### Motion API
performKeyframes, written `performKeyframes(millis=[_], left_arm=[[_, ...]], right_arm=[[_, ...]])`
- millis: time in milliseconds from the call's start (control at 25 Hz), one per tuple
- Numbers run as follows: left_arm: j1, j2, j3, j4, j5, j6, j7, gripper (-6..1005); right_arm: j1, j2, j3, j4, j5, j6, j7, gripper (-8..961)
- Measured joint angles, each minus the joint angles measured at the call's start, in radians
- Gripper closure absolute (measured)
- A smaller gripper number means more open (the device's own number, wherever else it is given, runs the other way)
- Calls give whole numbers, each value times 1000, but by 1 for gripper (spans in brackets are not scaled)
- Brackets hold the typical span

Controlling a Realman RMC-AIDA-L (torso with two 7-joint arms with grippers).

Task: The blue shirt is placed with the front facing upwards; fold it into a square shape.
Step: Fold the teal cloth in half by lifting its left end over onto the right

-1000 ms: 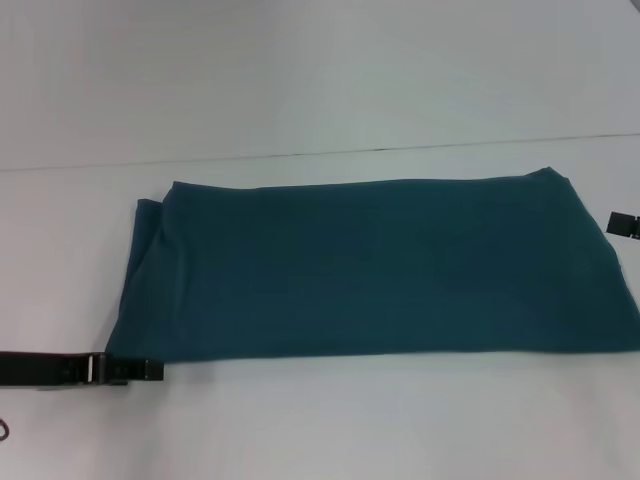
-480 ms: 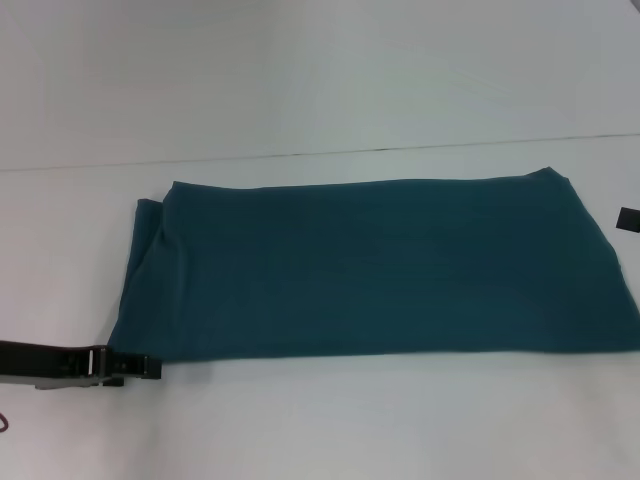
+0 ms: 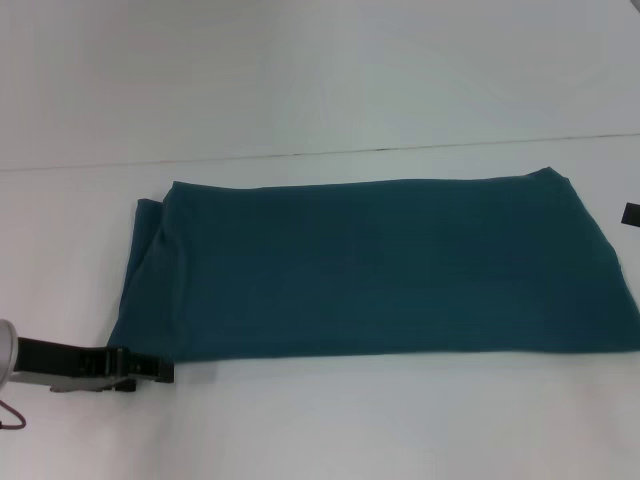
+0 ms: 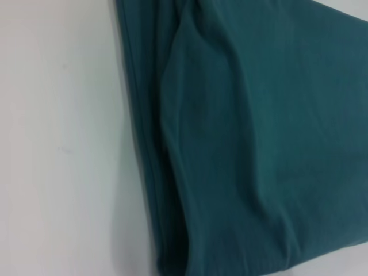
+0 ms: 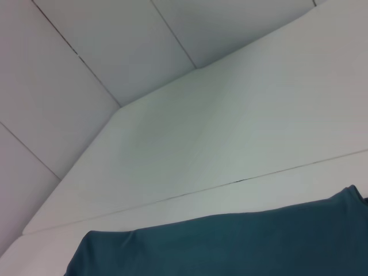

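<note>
Left fingers: I see the left gripper (image 3: 160, 370) low at the near left corner of the blue shirt (image 3: 370, 265), its dark tip touching or just beside the cloth's near edge. I cannot tell whether the fingers are spread or pressed together.

Left arm: it reaches in from the left edge of the surface (image 3: 330, 430), lying flat along it, with a silver joint showing at the border of my head view.

Right fingers: I see only a small dark piece of the right gripper (image 3: 631, 214) at the right border of the head view, just beside the shirt's right end. I cannot tell the state of its fingers.

Shirt: it lies flat as a long band across the middle of the surface, running left to right. The lettering does not show; only plain teal cloth faces up.

Shirt, left end: layers are stacked here, with a soft ridge and a narrow under-layer sticking out along the edge, clear in my left wrist view (image 4: 241, 144).

Shirt, far edge: the right wrist view shows it (image 5: 230, 247) against the pale surface, with a thin dark seam line in the surface beyond it.
</note>
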Motion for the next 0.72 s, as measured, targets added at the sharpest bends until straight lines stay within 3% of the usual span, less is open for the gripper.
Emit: performKeyframes(millis=[720], left_arm=[[-25, 8, -1, -48, 1, -80, -14, 368]], right_arm=[[-2, 0, 10, 0, 1, 3, -3, 29]])
